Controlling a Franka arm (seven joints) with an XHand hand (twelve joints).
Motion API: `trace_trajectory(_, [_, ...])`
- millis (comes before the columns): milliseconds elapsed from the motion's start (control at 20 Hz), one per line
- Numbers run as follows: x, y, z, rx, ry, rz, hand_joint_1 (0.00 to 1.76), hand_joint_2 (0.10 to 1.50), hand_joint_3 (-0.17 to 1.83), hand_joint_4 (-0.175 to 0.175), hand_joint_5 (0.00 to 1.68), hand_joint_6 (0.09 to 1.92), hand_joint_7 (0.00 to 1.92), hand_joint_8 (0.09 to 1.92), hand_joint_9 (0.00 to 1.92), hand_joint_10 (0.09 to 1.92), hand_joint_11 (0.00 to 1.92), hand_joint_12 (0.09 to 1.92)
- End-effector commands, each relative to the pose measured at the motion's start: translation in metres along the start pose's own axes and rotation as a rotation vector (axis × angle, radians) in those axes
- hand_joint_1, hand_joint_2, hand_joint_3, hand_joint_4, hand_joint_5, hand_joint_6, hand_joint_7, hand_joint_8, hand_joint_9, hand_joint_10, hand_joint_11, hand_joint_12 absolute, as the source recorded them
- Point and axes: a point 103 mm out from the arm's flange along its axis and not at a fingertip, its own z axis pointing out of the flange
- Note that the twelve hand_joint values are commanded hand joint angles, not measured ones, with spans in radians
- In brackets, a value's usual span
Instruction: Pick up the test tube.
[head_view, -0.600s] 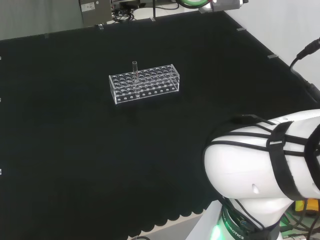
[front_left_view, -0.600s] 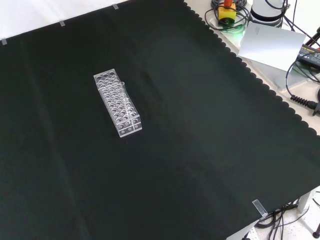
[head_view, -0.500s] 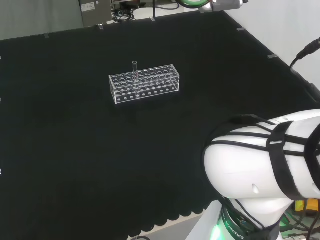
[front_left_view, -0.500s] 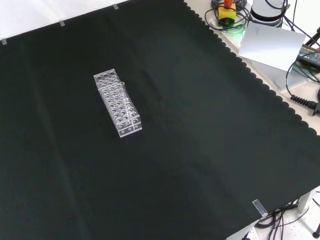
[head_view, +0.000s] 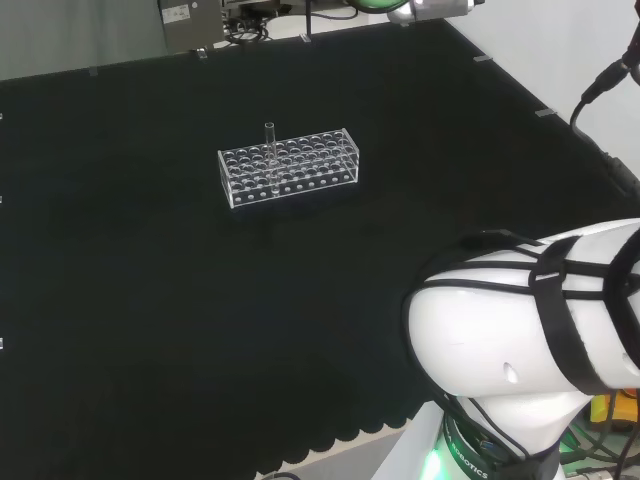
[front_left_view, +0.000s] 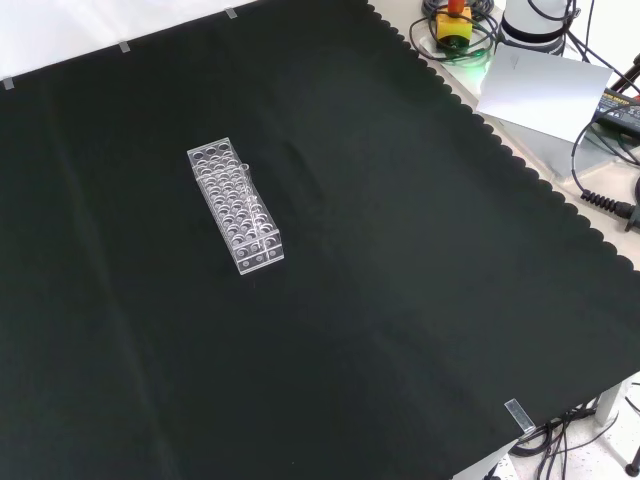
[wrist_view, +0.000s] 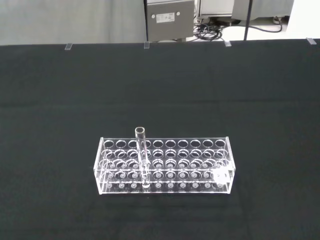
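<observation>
A clear test tube (head_view: 270, 150) stands upright in a clear plastic rack (head_view: 300, 172) with many round holes, near the rack's left end in the head view. In the front view the rack (front_left_view: 222, 195) lies on the black cloth at the upper left, with the tube (front_left_view: 249, 190) on its right side near the middle. In the wrist view the tube (wrist_view: 142, 155) rises out of the rack (wrist_view: 190, 167) from a hole near one end. The arm's white links (head_view: 540, 340) stand at the head view's lower right, well away from the rack.
The black cloth (front_left_view: 400, 300) spreads wide around the rack. Its scalloped edge (front_left_view: 520, 165) runs down the front view's right, with cables and a white sheet (front_left_view: 545, 90) beyond it. A grey box (wrist_view: 169, 19) and cables stand past the cloth's far edge.
The arm's white links have shifted slightly in the head view. The rack and the tube stand where they stood.
</observation>
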Motion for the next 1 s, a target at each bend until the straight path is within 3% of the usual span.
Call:
trace_trajectory(50, [0.016, 0.023, 0.010, 0.047, -0.012, -0.063, 0.42, 0.91, 0.28, -0.003, 0.00, 0.09, 0.00, 0.09, 0.00, 0.09, 0.00, 0.31])
trace_trajectory(550, [0.037, 0.087, 0.033, 0.133, -0.035, -0.128, 0.43, 0.95, 0.18, -0.008, 0.00, 0.09, 0.01, 0.09, 0.03, 0.09, 0.00, 0.53])
trace_trajectory(900, [0.047, 0.123, 0.061, 0.195, -0.064, -0.144, 0.44, 0.97, 0.15, -0.010, 0.00, 0.09, 0.04, 0.09, 0.03, 0.09, 0.00, 0.65])
trace_trajectory(1000, [0.050, 0.132, 0.070, 0.210, -0.052, -0.146, 0.44, 0.98, 0.13, -0.011, 0.00, 0.09, 0.04, 0.09, 0.01, 0.18, 0.00, 0.68])
